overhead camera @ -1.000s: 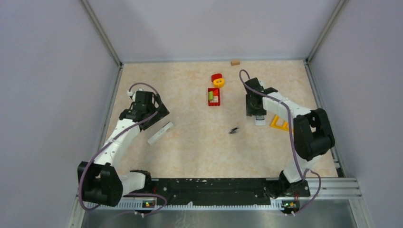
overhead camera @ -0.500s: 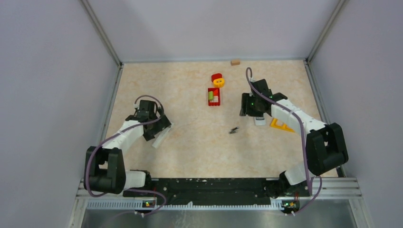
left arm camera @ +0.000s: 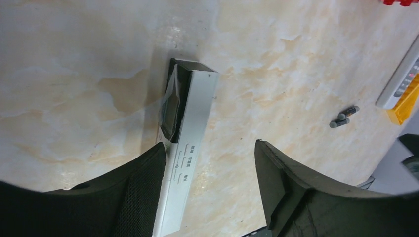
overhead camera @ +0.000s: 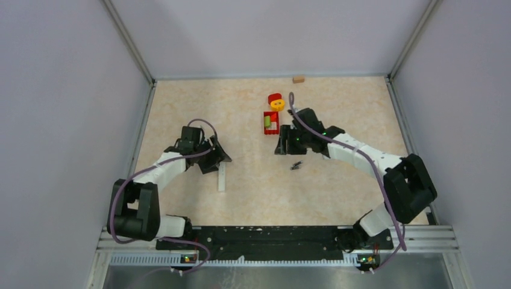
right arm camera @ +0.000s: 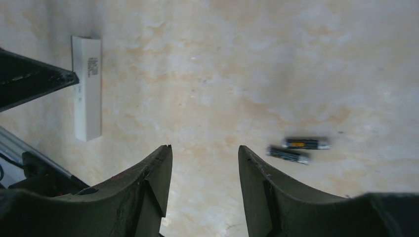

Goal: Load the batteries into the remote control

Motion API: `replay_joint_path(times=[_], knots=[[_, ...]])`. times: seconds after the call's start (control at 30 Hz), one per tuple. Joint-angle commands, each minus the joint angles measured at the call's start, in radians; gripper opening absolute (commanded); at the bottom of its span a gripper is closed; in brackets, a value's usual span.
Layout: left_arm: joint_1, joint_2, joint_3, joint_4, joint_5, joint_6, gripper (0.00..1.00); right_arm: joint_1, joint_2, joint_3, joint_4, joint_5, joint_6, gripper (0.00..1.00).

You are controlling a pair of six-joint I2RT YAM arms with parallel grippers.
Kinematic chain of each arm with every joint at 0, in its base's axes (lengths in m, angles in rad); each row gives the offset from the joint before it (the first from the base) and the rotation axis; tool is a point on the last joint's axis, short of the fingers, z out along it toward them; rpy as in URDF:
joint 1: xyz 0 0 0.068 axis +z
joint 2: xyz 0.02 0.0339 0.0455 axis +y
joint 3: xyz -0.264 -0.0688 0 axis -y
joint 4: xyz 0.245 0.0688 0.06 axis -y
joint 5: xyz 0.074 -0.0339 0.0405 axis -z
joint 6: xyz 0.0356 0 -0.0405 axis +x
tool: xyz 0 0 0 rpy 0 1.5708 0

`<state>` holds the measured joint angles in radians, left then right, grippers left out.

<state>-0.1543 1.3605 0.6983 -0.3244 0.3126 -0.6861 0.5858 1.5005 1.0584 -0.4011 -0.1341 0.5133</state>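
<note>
Beige marbled table fills a grey-walled cell. Nearest the arm bases, the white remote lies flat with a dark recess showing along one side. The left gripper straddles its far end with jaws wide. One finger is close against the casing and the other is clear, so nothing is clamped.

Further in, two small dark batteries lie side by side, well apart from the remote. The right gripper hangs near them, jaws parted and empty. Beyond sit a red tray, a yellow ring and a tan block.

The batteries are round and paired. A finger landing off-centre would likely roll one away or pinch both. If the left gripper closes unevenly, it may twist the remote.
</note>
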Motion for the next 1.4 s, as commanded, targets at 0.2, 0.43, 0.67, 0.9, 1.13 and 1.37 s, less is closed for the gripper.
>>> replay_joint_path(times=[0.2, 0.43, 0.67, 0.9, 1.13, 1.37], knots=[[-0.004, -0.164, 0.037, -0.032, -0.331, -0.075, 0.57, 0.310, 0.129, -0.032, 0.369, -0.015, 0.319, 0.52], [-0.002, -0.269, 0.129, -0.184, -0.690, -0.157, 0.90, 0.480, 0.286, 0.159, 0.240, 0.242, 0.340, 0.61], [0.068, -0.313, 0.138, -0.234, -0.754, -0.177, 0.99, 0.582, 0.453, 0.367, 0.129, 0.375, 0.313, 0.64], [0.208, -0.315, 0.107, -0.219, -0.591, -0.222, 0.99, 0.623, 0.566, 0.500, 0.033, 0.466, 0.285, 0.65], [0.236, -0.313, 0.087, -0.209, -0.563, -0.245, 0.99, 0.662, 0.677, 0.630, -0.068, 0.567, 0.238, 0.64], [0.243, -0.310, 0.074, -0.196, -0.538, -0.250, 0.99, 0.671, 0.688, 0.651, -0.118, 0.626, 0.234, 0.34]])
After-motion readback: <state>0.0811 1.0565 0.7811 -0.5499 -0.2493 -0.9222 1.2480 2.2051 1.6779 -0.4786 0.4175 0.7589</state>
